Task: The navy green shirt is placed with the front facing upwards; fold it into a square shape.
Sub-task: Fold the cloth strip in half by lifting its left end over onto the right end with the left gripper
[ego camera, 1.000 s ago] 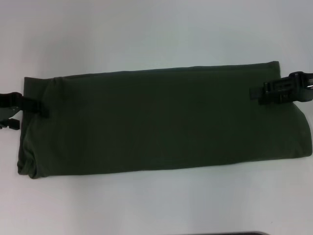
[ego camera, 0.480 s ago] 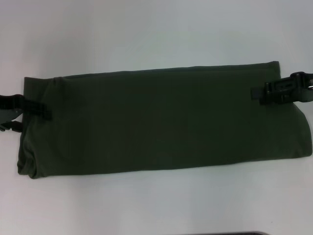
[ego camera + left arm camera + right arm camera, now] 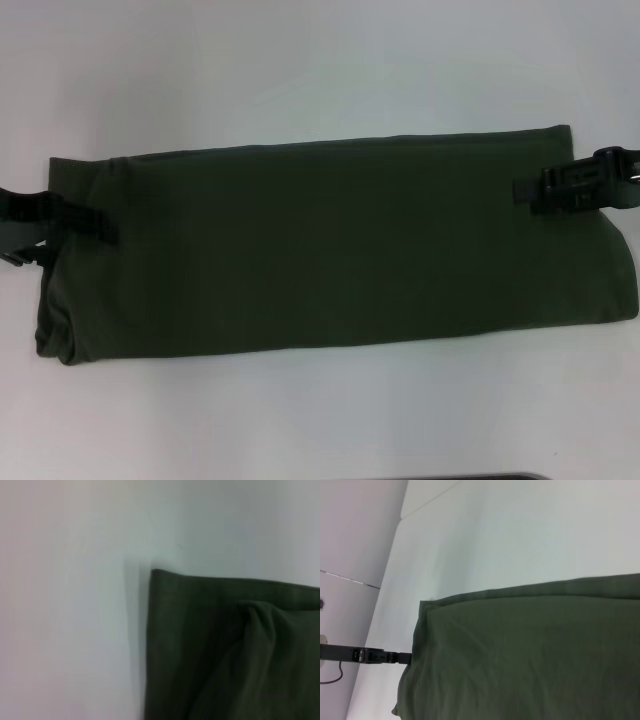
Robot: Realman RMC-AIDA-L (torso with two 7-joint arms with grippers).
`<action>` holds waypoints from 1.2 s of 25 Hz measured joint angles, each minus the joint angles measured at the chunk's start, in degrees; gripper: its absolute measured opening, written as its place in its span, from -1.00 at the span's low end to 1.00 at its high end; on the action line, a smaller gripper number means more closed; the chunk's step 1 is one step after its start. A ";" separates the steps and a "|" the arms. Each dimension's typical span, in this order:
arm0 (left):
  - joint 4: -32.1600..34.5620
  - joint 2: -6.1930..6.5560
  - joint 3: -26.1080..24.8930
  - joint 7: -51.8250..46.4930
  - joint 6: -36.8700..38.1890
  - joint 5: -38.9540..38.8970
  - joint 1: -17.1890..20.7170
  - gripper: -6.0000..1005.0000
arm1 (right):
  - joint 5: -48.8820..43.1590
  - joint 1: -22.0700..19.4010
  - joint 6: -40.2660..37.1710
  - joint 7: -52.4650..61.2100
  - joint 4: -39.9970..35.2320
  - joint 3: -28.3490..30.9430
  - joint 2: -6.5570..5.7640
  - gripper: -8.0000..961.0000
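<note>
One garment on a white tabletop (image 3: 300, 60): the navy green shirt (image 3: 330, 250), folded into a long horizontal band, plain side up, no lettering or label showing. It spans nearly the full width of the head view, from 9 o'clock to 3 o'clock, tilted slightly so the 3 o'clock end sits higher. Long edges lie fairly straight; the 9 o'clock end bulges a little at its lower corner.

Two grippers, one at each short end.
- Left gripper (image 3: 85, 222): at 9 o'clock, black fingers reaching in over the shirt's end edge, lying against the cloth. Whether they pinch the fabric or are spread, I cannot tell. The right wrist view shows it far off as a thin black bar (image 3: 380, 656) meeting the cloth edge.
- Right gripper (image 3: 528, 192): at 3 o'clock, toward the upper corner, black fingers overlapping the shirt's end. Spread or pressed together, cannot tell.

Left wrist view: one squared shirt corner (image 3: 165, 587) flat on the tabletop, with a soft crease behind it.
</note>
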 joint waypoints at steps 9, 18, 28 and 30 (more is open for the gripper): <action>1.33 -0.21 0.00 0.66 0.75 -0.39 -0.75 0.90 | 0.00 0.00 0.00 0.00 0.14 0.00 -0.15 0.28; 0.69 0.30 -0.04 -0.26 0.45 1.19 -0.90 0.89 | 0.00 -0.06 0.10 0.00 0.18 0.00 -0.26 0.28; 0.66 0.43 -0.57 -0.65 -0.43 3.12 -0.29 0.89 | 0.00 0.03 0.10 0.00 0.18 0.00 -0.26 0.29; 0.34 0.49 -0.61 -0.79 -0.49 3.14 -0.27 0.89 | 0.02 0.00 0.09 0.00 0.18 0.00 -0.26 0.29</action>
